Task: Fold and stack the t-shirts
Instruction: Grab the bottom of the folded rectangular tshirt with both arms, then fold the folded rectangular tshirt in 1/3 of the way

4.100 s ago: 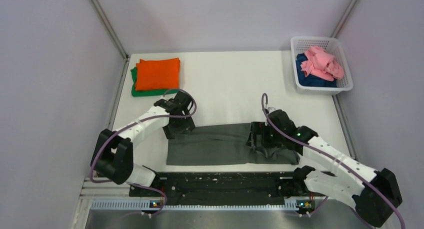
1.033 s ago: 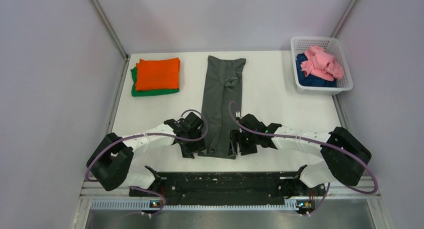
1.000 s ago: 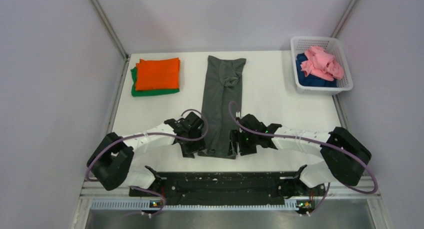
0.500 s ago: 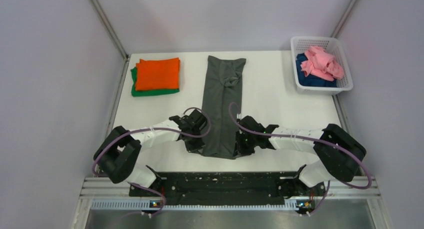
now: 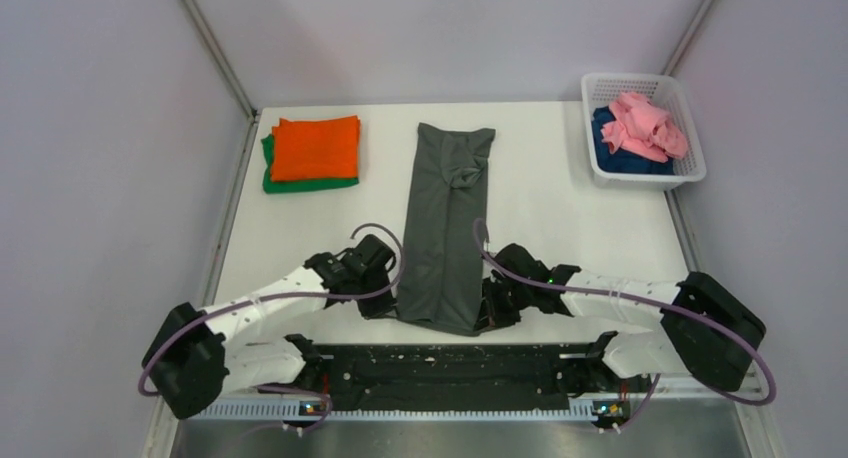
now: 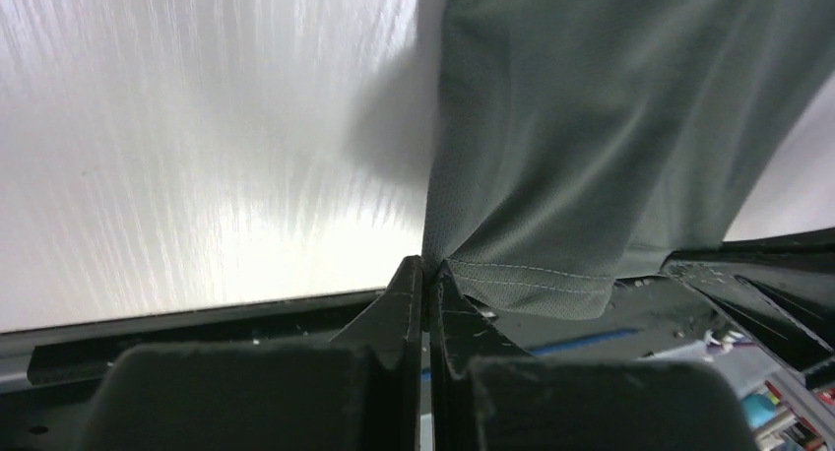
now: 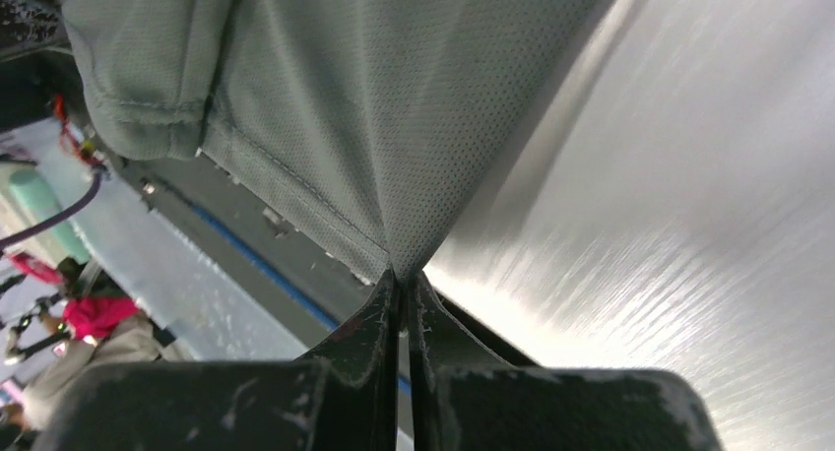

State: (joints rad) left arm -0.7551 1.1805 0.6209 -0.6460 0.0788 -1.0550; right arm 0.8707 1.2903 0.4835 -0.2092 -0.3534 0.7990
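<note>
Grey t-shirt (image 5: 443, 223), lengthwise near to far, collar seemingly far, left hand (image 6: 426, 270), right hand (image 7: 401, 275) pinching near corners

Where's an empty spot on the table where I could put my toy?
Two bare patches of table: one between the orange t-shirt stack and the dark grey t-shirt, a bigger one between that shirt and the white basket. It's crowded at the near edge, where the left end effector and right end effector pinch the shirt.
</note>
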